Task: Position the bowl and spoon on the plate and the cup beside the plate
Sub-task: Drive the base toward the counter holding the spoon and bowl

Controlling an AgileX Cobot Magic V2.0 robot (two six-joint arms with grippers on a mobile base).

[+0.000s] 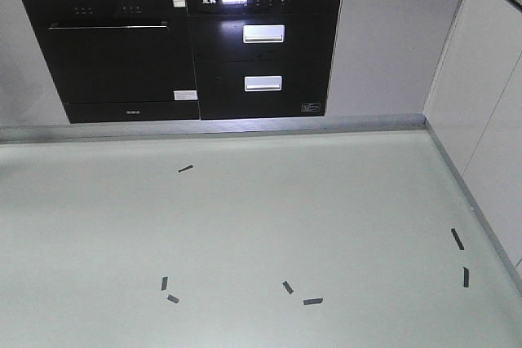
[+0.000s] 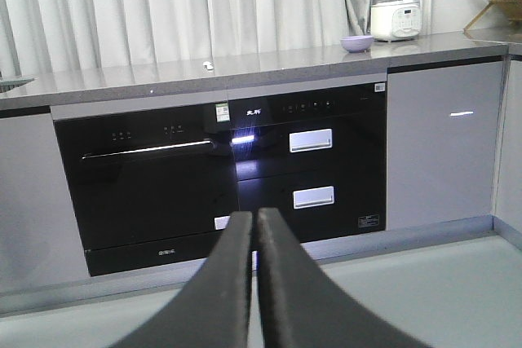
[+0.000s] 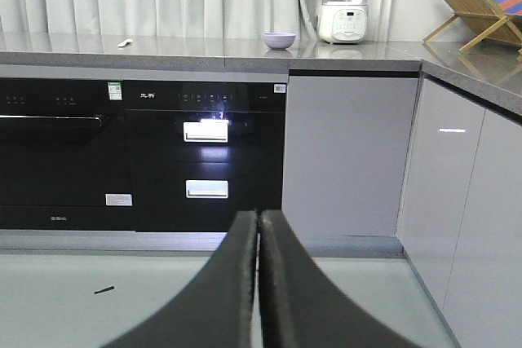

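Nearest my left wrist camera, the left end effector (image 2: 254, 283) has its dark fingers (image 2: 232, 283) pressed together, holding nothing. The right end effector (image 3: 258, 283) is likewise closed and empty. Both hang above the pale floor (image 1: 261, 218), which carries short black tape marks (image 1: 313, 301) toward its near edge and right edge. The bowl (image 3: 279, 39) stands upright on the grey desk (image 3: 196, 59) over the black ovens (image 1: 188, 50), nearer its front edge, just left of a white appliance (image 3: 343, 6). A small pale item (image 3: 124, 42) lies further left; I cannot identify it.
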